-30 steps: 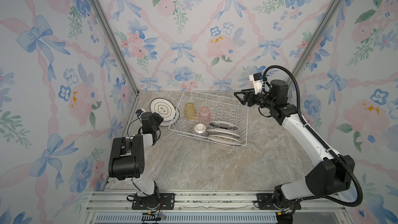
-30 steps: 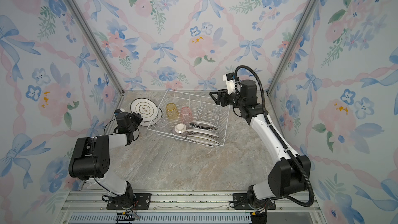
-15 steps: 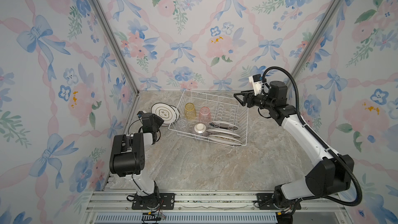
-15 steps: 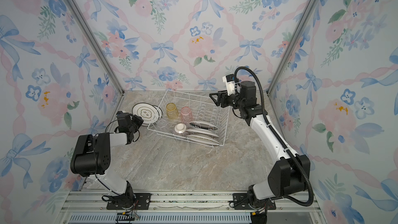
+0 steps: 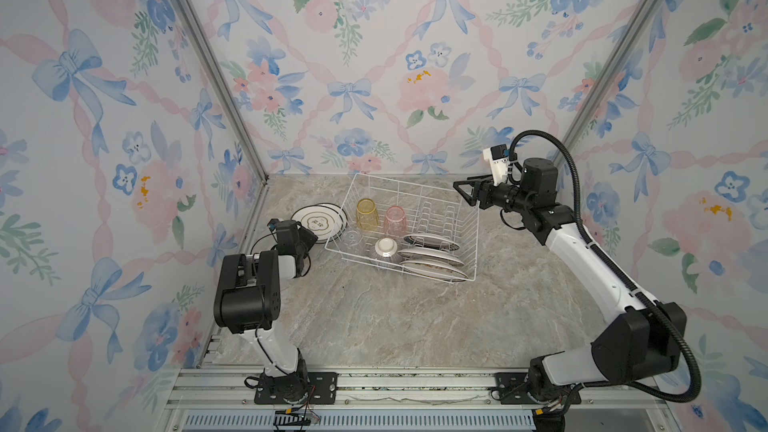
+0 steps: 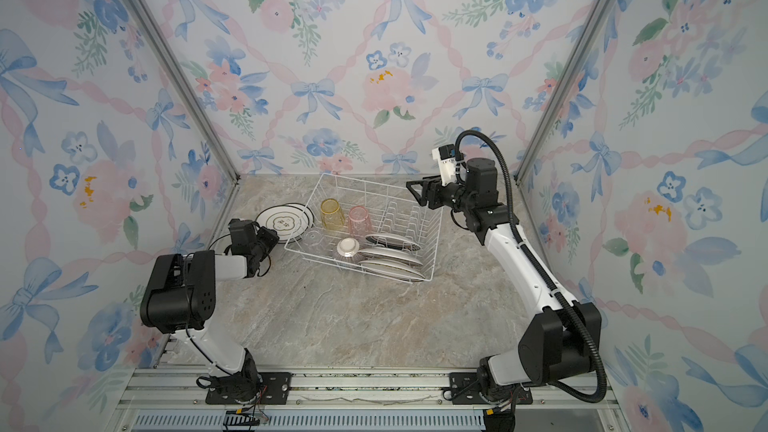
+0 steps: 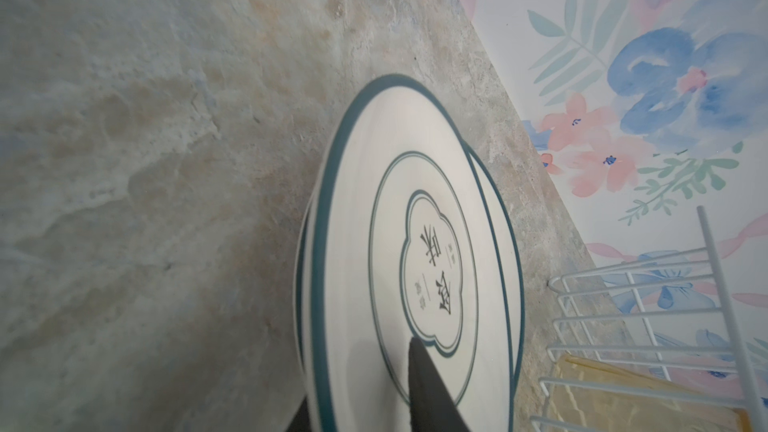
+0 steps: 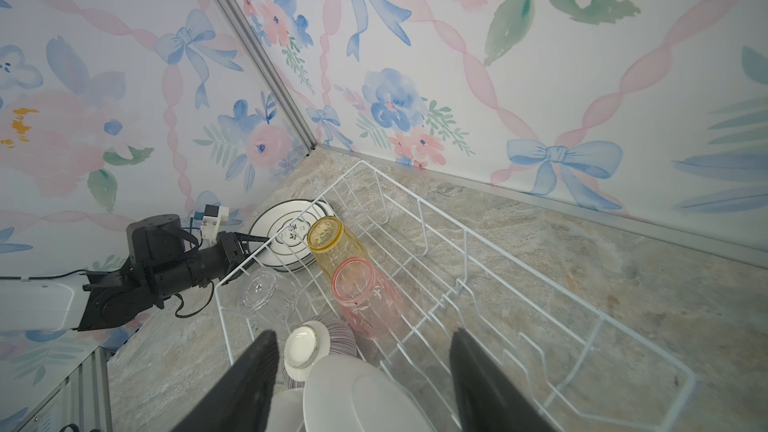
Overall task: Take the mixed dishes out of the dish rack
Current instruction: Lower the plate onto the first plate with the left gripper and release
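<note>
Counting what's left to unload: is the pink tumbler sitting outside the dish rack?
No, the pink tumbler sits inside the dish rack, right beside the yellow tumbler.

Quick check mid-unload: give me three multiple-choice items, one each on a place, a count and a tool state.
1. Relative to the dish rack, the stacked plates lie: A inside it; B beside it on the table; C on top of it.
2. How many plates lie inside it? A three; B one; C five.
3. The right tool is: A shut on a tumbler; B shut on a plate; C open, empty.

B: the stack rests outside the wires. A: three lie overlapped. C: its jaws stand apart with nothing between.
</note>
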Motion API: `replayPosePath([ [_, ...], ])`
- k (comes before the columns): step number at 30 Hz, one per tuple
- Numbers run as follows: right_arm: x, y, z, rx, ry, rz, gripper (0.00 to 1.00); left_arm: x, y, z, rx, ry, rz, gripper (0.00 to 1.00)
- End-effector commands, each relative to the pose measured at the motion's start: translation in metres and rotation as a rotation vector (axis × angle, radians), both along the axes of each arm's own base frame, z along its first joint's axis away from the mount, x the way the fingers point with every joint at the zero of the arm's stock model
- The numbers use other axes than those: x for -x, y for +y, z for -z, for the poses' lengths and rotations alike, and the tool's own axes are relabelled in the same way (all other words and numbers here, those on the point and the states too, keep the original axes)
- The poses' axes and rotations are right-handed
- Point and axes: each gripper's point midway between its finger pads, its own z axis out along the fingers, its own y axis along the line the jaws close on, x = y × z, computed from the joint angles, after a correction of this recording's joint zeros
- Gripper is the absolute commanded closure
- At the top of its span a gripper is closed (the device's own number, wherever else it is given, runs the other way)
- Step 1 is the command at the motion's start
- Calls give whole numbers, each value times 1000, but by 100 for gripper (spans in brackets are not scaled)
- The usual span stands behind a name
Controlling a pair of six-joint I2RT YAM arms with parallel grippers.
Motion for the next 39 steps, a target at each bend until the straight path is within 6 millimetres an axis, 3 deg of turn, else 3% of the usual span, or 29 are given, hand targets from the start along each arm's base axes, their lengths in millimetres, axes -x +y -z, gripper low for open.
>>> replayPosePath([
  [1, 6, -2, -12, -26, -29, -7, 32, -10, 2, -8, -19, -11, 18, 68],
  [10, 8, -1, -14, -37, -32, -12, 33, -6, 2, -5, -22, 15, 31, 47],
  [33, 9, -3, -13, -84, -39, -16, 32, 5, 3, 26, 7, 168, 88, 46],
  [39, 9, -7, -14, -106, -43, -16, 32, 7, 2, 20, 5, 183, 109, 45],
])
